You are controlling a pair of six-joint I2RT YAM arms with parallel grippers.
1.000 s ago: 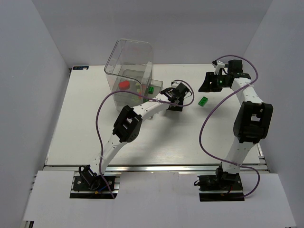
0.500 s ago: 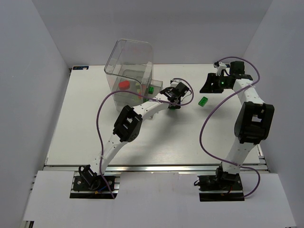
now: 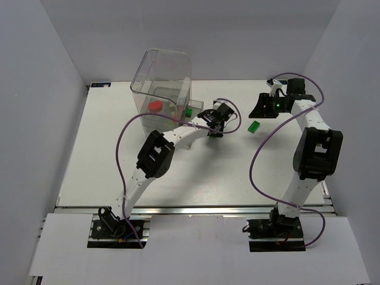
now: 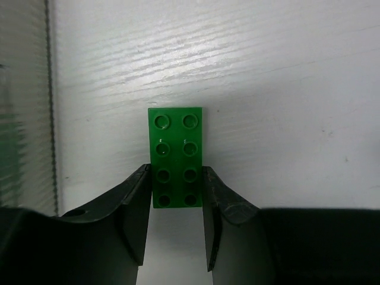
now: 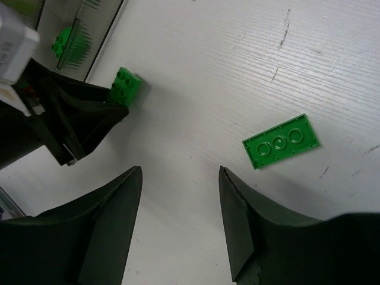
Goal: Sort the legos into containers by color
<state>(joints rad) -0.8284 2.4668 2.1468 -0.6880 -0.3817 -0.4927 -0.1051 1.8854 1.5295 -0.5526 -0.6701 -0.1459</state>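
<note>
A green studded lego [image 4: 176, 157] is pinched between the two fingers of my left gripper [image 4: 176, 181], which is shut on it just over the white table, right of the containers [image 3: 163, 83]. The right wrist view shows that same lego [image 5: 124, 86] at the tip of the left gripper [image 5: 89, 119]. A flat green lego [image 5: 280, 141] lies underside up on the table [image 3: 254, 126]. My right gripper [image 5: 180, 172] hovers open above the table near it, holding nothing. In the clear box I see a red lego [image 3: 155, 106] and a green one [image 3: 188, 111].
The clear box's low front drawer [image 5: 83, 35] sticks out toward the left gripper. White walls [image 3: 53, 89] close the table in on both sides and at the back. The left arm's purple cable [image 3: 127, 136] loops above the table.
My left gripper's fingers have shut on the green studded lego. The left arm's elbow has shifted a little left. The right arm has barely moved.
</note>
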